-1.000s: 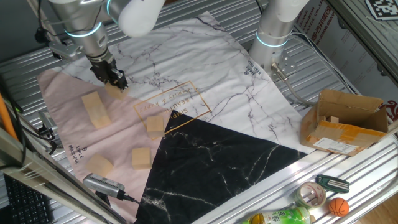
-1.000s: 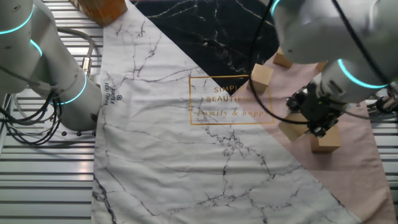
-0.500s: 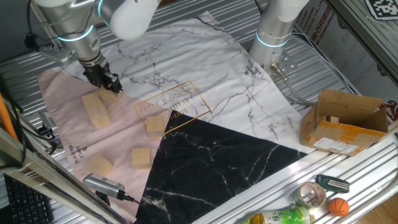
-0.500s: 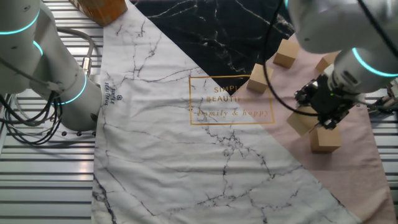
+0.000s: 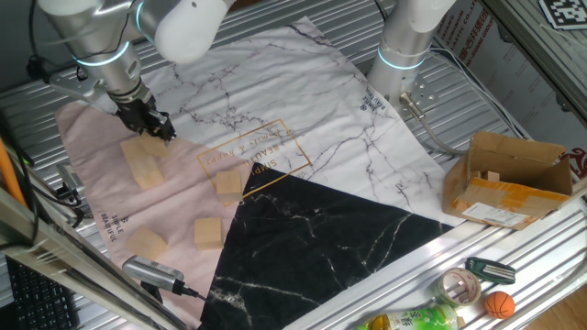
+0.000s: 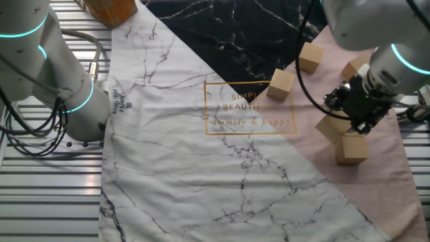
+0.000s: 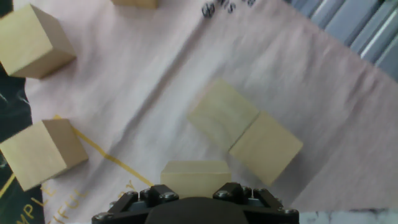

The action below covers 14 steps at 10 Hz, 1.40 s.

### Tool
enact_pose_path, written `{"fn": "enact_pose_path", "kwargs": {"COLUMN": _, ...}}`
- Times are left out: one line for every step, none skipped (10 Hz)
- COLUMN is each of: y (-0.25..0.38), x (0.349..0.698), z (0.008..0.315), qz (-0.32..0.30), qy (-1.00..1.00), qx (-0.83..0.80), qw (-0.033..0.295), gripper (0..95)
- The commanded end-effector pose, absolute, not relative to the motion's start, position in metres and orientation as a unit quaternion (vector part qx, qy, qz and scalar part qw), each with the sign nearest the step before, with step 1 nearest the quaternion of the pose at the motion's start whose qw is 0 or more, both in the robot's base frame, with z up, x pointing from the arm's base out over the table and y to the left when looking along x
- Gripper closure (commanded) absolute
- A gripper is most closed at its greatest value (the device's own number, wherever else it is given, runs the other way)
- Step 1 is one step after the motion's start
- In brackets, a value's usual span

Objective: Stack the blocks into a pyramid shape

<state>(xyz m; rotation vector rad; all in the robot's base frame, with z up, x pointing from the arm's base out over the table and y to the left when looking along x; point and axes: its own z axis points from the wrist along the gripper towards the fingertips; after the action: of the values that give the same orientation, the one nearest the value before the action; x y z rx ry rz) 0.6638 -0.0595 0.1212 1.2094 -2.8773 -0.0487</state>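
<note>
The big marble-print cloth lay across the table, white, black and pink panels all in play; on the right of one fixed view sat the brown cardboard box, well apart from the action, with a tape roll and a small orange ball near the front edge. The arm reached over the pink panel, and the gripper hung well above the cloth, fingers closed on a block; the hand view showed that cube pinched at the bottom edge, tan wood between the black jaws. Straight below it, two blocks lay side by side, touching, forming a short row on the pink; in the other fixed view the held cube sat tilted at the fingertips, just beside and above the near block of that pair. Further off, one block rested by the gold lettering at the edge of the black panel; another block lay nearer the front; a last block sat at the pink panel's lower corner, beside a grey cylindrical device with a cable.
</note>
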Motion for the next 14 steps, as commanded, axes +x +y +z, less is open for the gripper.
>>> {"fn": "enact_pose_path", "kwargs": {"y": -0.05, "x": 0.674, "z": 0.114, "qz": -0.017, "qy": -0.902, "qx": 0.431, "qw": 0.01, "gripper": 95.0}}
{"fn": "enact_pose_path", "kwargs": {"y": -0.047, "x": 0.676, "z": 0.112, "qz": -0.017, "qy": -0.901, "qx": 0.434, "qw": 0.01, "gripper": 95.0}}
{"fn": "enact_pose_path", "kwargs": {"y": -0.044, "x": 0.679, "z": 0.112, "qz": -0.015, "qy": -0.899, "qx": 0.438, "qw": 0.011, "gripper": 95.0}}
{"fn": "enact_pose_path", "kwargs": {"y": -0.041, "x": 0.682, "z": 0.112, "qz": -0.012, "qy": -0.898, "qx": 0.44, "qw": 0.013, "gripper": 95.0}}
{"fn": "enact_pose_path", "kwargs": {"y": -0.038, "x": 0.685, "z": 0.113, "qz": -0.009, "qy": -0.897, "qx": 0.441, "qw": 0.016, "gripper": 95.0}}
{"fn": "enact_pose_path", "kwargs": {"y": -0.032, "x": 0.691, "z": 0.115, "qz": -0.009, "qy": -0.898, "qx": 0.44, "qw": 0.019, "gripper": 95.0}}
{"fn": "enact_pose_path", "kwargs": {"y": -0.03, "x": 0.693, "z": 0.116, "qz": -0.009, "qy": -0.898, "qx": 0.44, "qw": 0.019, "gripper": 95.0}}
{"fn": "enact_pose_path", "kwargs": {"y": -0.027, "x": 0.697, "z": 0.119, "qz": -0.009, "qy": -0.898, "qx": 0.44, "qw": 0.02, "gripper": 95.0}}
{"fn": "enact_pose_path", "kwargs": {"y": -0.025, "x": 0.699, "z": 0.12, "qz": -0.009, "qy": -0.898, "qx": 0.44, "qw": 0.02, "gripper": 95.0}}
{"fn": "enact_pose_path", "kwargs": {"y": -0.022, "x": 0.701, "z": 0.121, "qz": -0.01, "qy": -0.897, "qx": 0.442, "qw": 0.019, "gripper": 95.0}}
{"fn": "enact_pose_path", "kwargs": {"y": -0.018, "x": 0.704, "z": 0.121, "qz": -0.01, "qy": -0.897, "qx": 0.441, "qw": 0.019, "gripper": 95.0}}
{"fn": "enact_pose_path", "kwargs": {"y": -0.017, "x": 0.705, "z": 0.121, "qz": -0.011, "qy": -0.898, "qx": 0.439, "qw": 0.019, "gripper": 95.0}}
{"fn": "enact_pose_path", "kwargs": {"y": -0.009, "x": 0.71, "z": 0.122, "qz": -0.012, "qy": -0.901, "qx": 0.432, "qw": 0.021, "gripper": 95.0}}
{"fn": "enact_pose_path", "kwargs": {"y": -0.003, "x": 0.714, "z": 0.122, "qz": -0.012, "qy": -0.903, "qx": 0.43, "qw": 0.023, "gripper": 95.0}}
